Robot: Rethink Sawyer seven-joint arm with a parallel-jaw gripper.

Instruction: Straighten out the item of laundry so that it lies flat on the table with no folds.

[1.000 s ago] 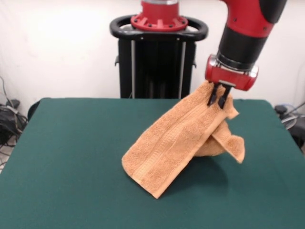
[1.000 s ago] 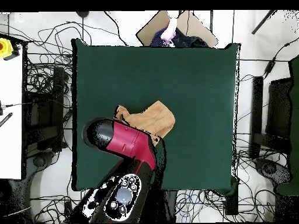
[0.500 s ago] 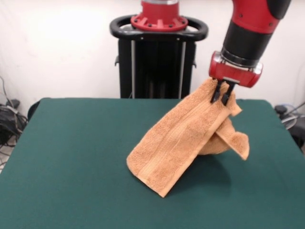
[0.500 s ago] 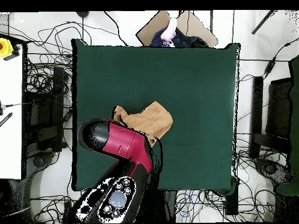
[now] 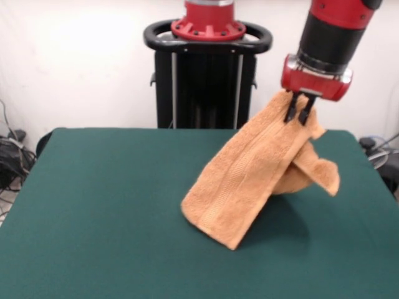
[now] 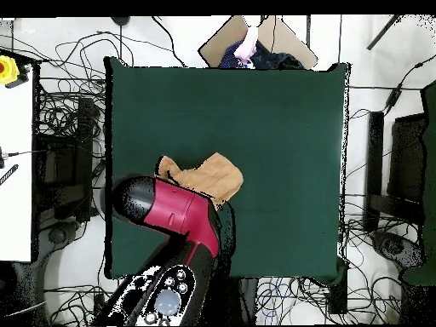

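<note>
The peach terry towel (image 5: 249, 180) hangs from my gripper (image 5: 299, 113), which is shut on its top corner at the right of the front view. A long folded strip slopes down to the left, and its lower corner rests on the green table (image 5: 93, 212). A second flap droops to the right. In the overhead view the towel (image 6: 209, 176) shows above my red arm (image 6: 170, 209), which hides the gripper.
The black pedestal (image 5: 207, 75) stands behind the table's far edge. Cables (image 6: 60, 128) lie on the floor around the table. A cardboard box with dark cloth (image 6: 260, 47) sits past the table's top edge in the overhead view.
My gripper has risen and moved right in the front view, drawing the towel along. More of the towel is lifted off the table and its lower corner has slid right.
</note>
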